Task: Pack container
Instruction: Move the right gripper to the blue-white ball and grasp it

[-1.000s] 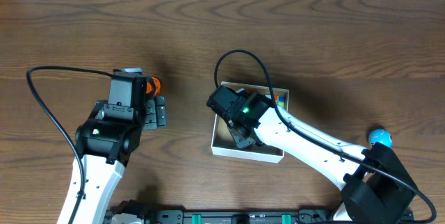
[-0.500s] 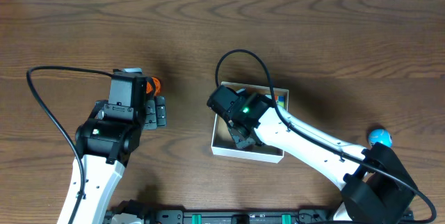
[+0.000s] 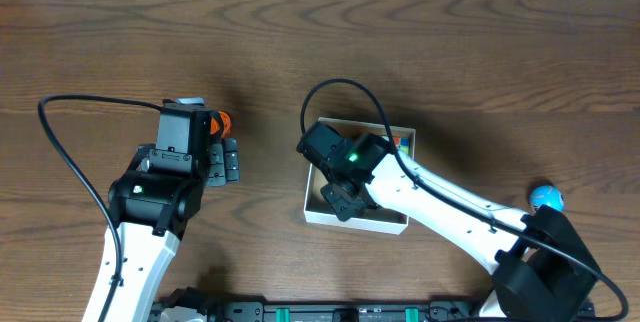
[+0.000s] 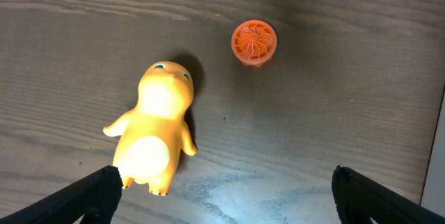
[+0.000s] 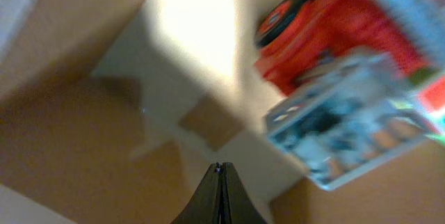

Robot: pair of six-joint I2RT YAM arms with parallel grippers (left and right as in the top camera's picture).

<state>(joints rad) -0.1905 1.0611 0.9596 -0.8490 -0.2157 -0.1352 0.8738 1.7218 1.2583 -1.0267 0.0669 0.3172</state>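
The container [image 3: 356, 224], a shallow white-walled box with a tan inside [image 5: 62, 147], sits at the table's centre. My right gripper [image 3: 341, 200] reaches down into its front-left part, jaws pressed shut [image 5: 218, 172] on nothing, just above the floor. A red toy car [image 5: 327, 22] and a multicoloured toy [image 5: 354, 113] lie inside, showing as a colourful patch [image 3: 403, 144] at the back right corner. My left gripper [image 4: 222, 200] hovers wide open over bare wood. A yellow-orange figure toy [image 4: 156, 130] lies by its left finger, nothing between the fingers.
A small orange ribbed disc [image 4: 254, 42] rests on the table beyond the figure toy. An orange object [image 3: 222, 120] peeks out beside the left arm [image 3: 160, 187]. A blue ball [image 3: 546, 198] sits at the far right near the right arm's base.
My right gripper has shifted slightly toward the container's front-left corner, still shut. The left arm has not moved.
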